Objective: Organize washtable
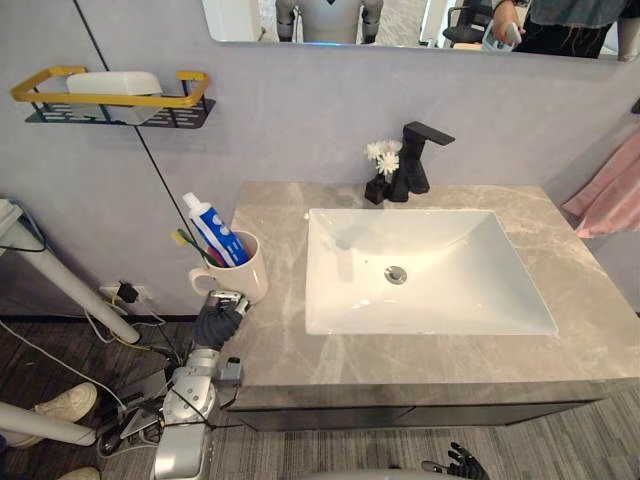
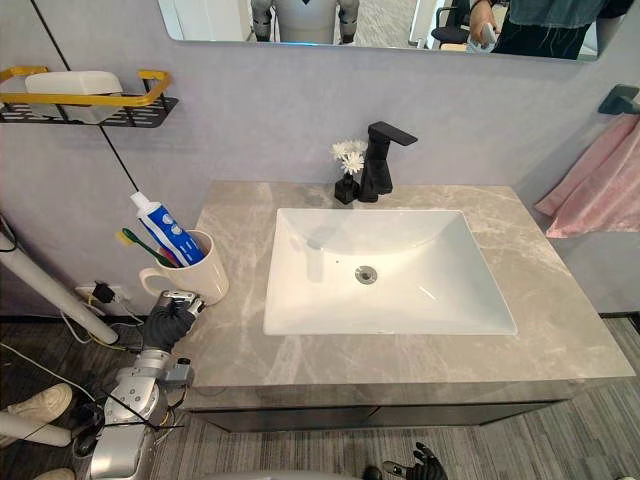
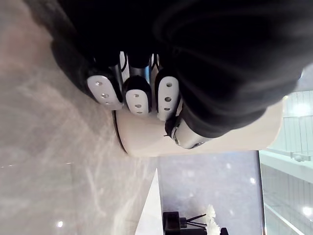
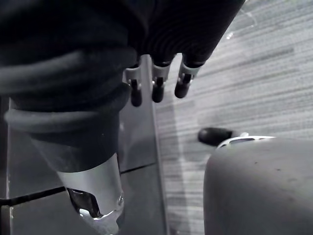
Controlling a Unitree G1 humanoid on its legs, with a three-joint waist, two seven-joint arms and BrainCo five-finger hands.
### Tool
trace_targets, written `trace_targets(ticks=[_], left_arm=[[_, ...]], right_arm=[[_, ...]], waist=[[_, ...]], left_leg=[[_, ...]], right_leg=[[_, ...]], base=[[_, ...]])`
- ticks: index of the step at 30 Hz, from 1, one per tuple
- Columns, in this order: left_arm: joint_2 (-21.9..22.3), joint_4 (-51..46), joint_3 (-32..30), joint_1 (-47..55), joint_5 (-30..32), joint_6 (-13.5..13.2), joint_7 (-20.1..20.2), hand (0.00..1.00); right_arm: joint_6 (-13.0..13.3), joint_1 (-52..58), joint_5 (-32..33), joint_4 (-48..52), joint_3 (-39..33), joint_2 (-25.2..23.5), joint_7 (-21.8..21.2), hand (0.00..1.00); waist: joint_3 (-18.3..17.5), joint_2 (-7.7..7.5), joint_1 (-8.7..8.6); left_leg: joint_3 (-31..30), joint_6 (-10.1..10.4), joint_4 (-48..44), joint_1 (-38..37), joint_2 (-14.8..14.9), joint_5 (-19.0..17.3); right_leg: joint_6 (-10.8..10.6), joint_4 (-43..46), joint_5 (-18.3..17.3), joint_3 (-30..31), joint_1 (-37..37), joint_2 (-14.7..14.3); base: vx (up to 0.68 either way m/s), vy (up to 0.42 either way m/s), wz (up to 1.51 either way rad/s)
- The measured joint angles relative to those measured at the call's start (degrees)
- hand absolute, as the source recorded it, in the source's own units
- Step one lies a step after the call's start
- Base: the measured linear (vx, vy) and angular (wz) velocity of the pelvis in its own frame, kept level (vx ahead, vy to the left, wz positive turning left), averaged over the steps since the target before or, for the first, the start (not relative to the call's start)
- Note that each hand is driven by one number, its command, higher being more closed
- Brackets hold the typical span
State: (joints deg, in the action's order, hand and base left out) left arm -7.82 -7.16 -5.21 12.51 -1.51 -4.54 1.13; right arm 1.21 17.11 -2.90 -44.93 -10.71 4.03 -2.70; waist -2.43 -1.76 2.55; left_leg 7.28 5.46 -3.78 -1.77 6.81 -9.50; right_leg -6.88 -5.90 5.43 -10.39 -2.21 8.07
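Right robot hand [image 1: 463, 462] hangs lowest in your left eye view, below the table [image 1: 600, 330] in front of the sink [image 1: 450, 250]; mug [image 1: 245, 278] with toothpaste [image 1: 212, 230] stands left of the sink. Left wrist view: left robot hand [image 3: 138, 95] clenched against the mug. Right wrist view: its fingers [image 4: 156, 88] hang relaxed, released.

I can read no writing from here. The toothpaste tube [image 1: 213, 232], standing in the mug [image 1: 243, 275] at the edge of my worktop [image 1: 300, 350], has blue print along its side. The letters are too small for me to make out.
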Motion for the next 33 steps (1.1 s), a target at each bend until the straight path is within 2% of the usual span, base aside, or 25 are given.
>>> trace_targets(ticks=[11,14,27,33], left_arm=[[-2.1,2.5,0.1,-4.0,-0.1,-0.7,0.0,1.00],[-3.4,3.3,0.0,-5.0,-0.1,-0.9,-0.2,1.00],[-5.0,7.4,-1.6,-9.0,2.3,-0.7,-2.4,1.00],[-6.6,7.9,-2.2,-9.1,2.4,-0.6,-2.8,1.00]], right_arm=[[0.1,-0.3,0.0,-1.0,0.0,0.4,-0.1,0.00],[0.3,-0.7,0.0,-1.5,0.0,0.9,-0.1,0.00],[0.4,-0.5,-0.1,-2.0,0.1,1.5,-1.1,0.00],[0.5,-0.5,-0.1,-2.0,0.3,1.6,-1.1,0.00]], waist=[[1.1,-0.21,-0.76],[1.2,-0.28,-1.71],[1.4,-0.09,-2.10],[1.4,-0.15,-3.13]], left_leg=[[0.7,0.0,1.0,-0.9,-0.2,0.0],[0.7,0.0,0.9,-0.9,-0.4,0.0],[0.7,-0.1,0.9,-0.9,-0.5,0.0],[0.7,-0.1,0.9,-0.9,-0.6,0.0]], right_leg=[[0.0,0.0,0.0,1.1,-0.3,0.0],[-0.1,0.0,0.1,1.2,-0.7,0.1],[-0.2,0.0,0.2,1.5,-1.0,0.1],[-0.2,0.0,0.2,1.6,-1.0,0.2]], base=[[0.00,-0.001,-0.05],[0.00,0.000,0.00],[0.00,-0.001,0.00],[0.00,0.000,0.00]])
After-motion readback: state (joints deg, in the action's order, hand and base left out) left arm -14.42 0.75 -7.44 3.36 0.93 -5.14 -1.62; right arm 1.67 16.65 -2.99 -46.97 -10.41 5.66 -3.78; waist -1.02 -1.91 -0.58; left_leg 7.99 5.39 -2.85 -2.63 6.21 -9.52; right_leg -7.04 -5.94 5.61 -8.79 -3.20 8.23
